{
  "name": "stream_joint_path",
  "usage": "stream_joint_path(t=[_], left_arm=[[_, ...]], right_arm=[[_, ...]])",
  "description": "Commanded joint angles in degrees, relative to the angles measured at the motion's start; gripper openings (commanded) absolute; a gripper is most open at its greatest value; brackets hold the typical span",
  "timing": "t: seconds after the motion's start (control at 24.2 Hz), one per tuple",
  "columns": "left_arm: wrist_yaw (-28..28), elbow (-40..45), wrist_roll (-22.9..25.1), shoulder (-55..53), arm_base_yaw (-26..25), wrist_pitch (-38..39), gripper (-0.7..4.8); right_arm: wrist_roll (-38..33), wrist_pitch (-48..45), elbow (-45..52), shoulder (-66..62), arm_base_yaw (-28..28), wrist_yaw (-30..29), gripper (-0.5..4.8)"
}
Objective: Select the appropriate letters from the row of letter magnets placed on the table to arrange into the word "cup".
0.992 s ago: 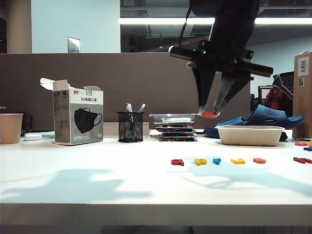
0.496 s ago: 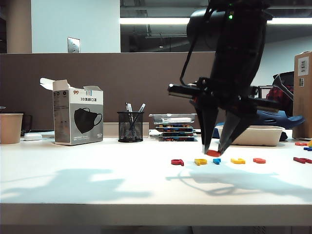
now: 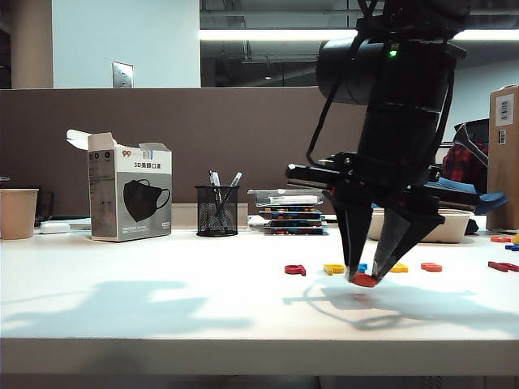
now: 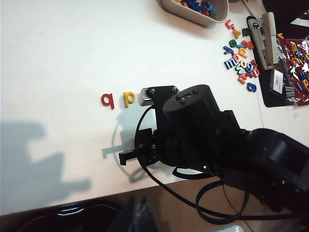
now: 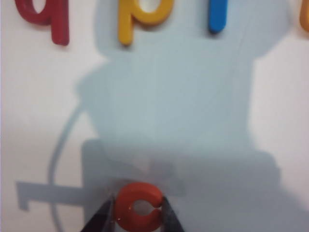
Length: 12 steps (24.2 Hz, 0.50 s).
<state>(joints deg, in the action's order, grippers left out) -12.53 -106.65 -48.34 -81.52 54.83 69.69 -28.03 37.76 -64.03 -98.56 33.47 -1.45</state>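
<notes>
- The right tool [image 3: 364, 278] points down, low over the white surface [image 3: 162, 300], just in front of the row of letter magnets [image 3: 361, 267] as the exterior view sees it.
- Its two fingers are narrowed onto an orange-red letter "c" [image 5: 139, 206], one finger against each side of it; the right wrist view shows the grip closely.
- In the exterior view the letter is at the fingertips, at or just above the surface; whether it touches cannot be told.
- Still lying in the row are a dark red letter [image 3: 295, 269], a yellow "p" [image 3: 333, 268], a small blue letter [image 3: 362, 267], a second yellow letter [image 3: 398, 267] and another orange-red letter [image 3: 431, 267].
- Of the left tool only the dark, blurred fingertips show, at the bottom edge of the left wrist view; the left wrist view looks down on the right arm, the dark red letter and the yellow "p".
- At the back stand a mask box [image 3: 130, 197], a mesh pen cup [image 3: 216, 210] and a pale tray [image 3: 454, 226].
</notes>
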Motion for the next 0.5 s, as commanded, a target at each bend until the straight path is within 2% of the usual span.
stream_joint_path(t=[0.04, 0.5], left_arm=[[-0.3, -0.2, -0.1, 0.2, 0.0, -0.1, -0.05], [-0.3, -0.2, -0.1, 0.2, 0.0, -0.1, -0.05]], right_arm=[[-0.3, -0.5, 0.0, 0.2, 0.0, 0.3, 1.07], [-0.5, -0.2, 0.0, -3.6, 0.0, -0.9, 1.06]])
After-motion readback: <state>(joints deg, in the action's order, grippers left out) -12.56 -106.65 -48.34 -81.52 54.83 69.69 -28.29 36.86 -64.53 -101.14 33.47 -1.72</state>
